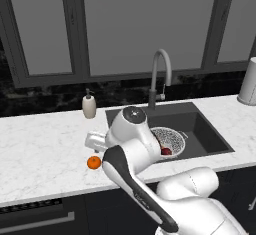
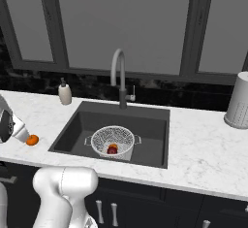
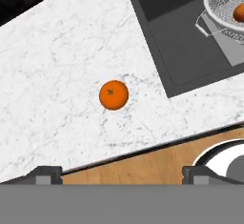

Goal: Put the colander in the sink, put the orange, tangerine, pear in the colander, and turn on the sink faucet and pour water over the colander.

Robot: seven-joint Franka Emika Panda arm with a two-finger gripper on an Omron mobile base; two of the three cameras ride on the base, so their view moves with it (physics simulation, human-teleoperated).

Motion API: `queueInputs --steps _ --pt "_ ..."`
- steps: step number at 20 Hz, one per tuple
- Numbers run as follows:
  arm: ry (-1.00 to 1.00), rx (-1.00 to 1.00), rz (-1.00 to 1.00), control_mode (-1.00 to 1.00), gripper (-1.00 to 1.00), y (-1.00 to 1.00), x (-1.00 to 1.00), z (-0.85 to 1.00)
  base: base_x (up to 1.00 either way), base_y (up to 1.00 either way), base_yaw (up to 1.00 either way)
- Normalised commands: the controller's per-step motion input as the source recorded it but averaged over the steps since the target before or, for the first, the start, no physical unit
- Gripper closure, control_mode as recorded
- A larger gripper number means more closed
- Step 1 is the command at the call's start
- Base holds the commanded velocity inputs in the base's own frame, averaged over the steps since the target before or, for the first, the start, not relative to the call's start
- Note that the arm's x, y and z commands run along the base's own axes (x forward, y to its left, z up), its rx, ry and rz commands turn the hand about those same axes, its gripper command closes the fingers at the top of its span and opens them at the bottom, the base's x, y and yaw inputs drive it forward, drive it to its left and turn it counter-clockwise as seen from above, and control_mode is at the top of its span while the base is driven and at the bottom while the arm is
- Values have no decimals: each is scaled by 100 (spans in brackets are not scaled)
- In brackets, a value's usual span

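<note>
Hovering with jaws spread wide, my gripper (image 3: 119,173) sat directly above the orange (image 3: 114,95), a small bright round fruit alone on the counter (image 3: 52,75). I judged a straight centred descent best, lest it roll. Beyond, off to one side, the colander (image 3: 224,4) rested in the sink (image 3: 176,46), fruit inside.

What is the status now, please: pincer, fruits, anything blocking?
Pincer open, empty, above orange fruit on counter. Colander in sink holds pear and one orange fruit. Nothing blocking.

Colander (image 2: 113,141) with pear (image 2: 112,150) sits in sink (image 2: 150,120).
</note>
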Motion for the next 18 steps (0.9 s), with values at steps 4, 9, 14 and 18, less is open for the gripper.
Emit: queueInputs --steps 4,9,14,18 --pt "29 -6 1 -100 -100 13 22 -31 0 0 0" --pt "33 -10 0 -100 -100 27 32 -38 0 0 0" --pt "24 -12 0 -100 -100 26 37 -37 0 0 0" --pt "8 -6 0 -100 -100 4 39 -27 0 0 0"
